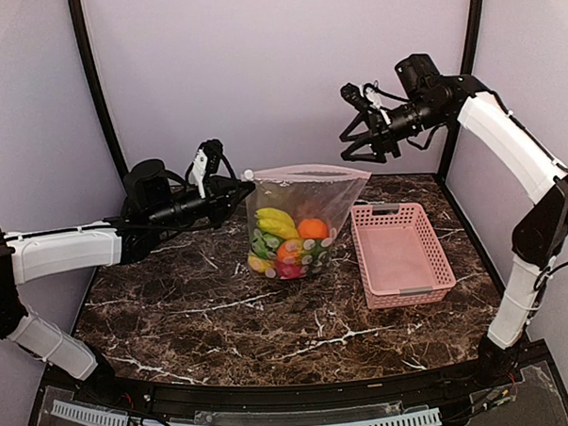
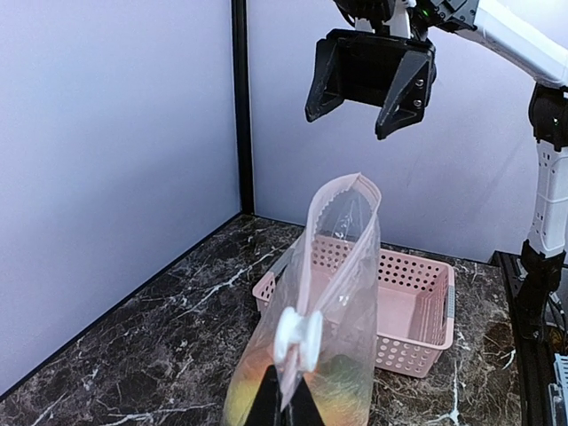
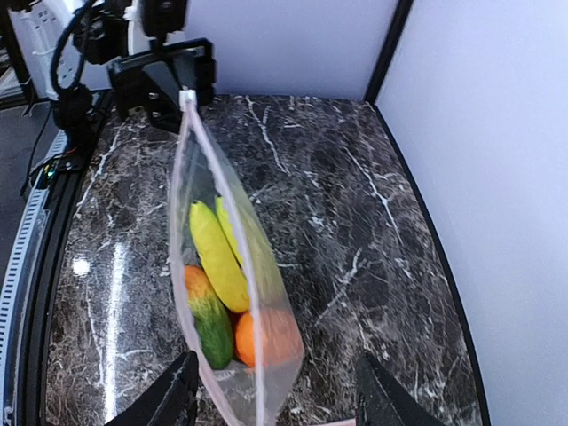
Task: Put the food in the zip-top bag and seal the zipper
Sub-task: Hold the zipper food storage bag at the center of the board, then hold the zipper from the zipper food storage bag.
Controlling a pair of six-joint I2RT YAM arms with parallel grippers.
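Marble table (image 1: 222,315) holds zip-top bag (image 1: 313,195) of food (image 1: 285,239); left gripper (image 1: 246,187) pinches its nine-o'clock corner, right gripper (image 1: 366,153) gapes empty at two o'clock.

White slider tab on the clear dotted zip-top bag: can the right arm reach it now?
Probably yes. The open right gripper hangs above the far end of the clear dotted zip-top bag, nothing between it and the white slider tab; but the left gripper pinches the bag just below it.

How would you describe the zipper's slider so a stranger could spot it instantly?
On the marble table stands a clear dotted bag full of toy food, left of a pink basket. Its slider is the only white tab on the pink top edge, beside the left gripper.
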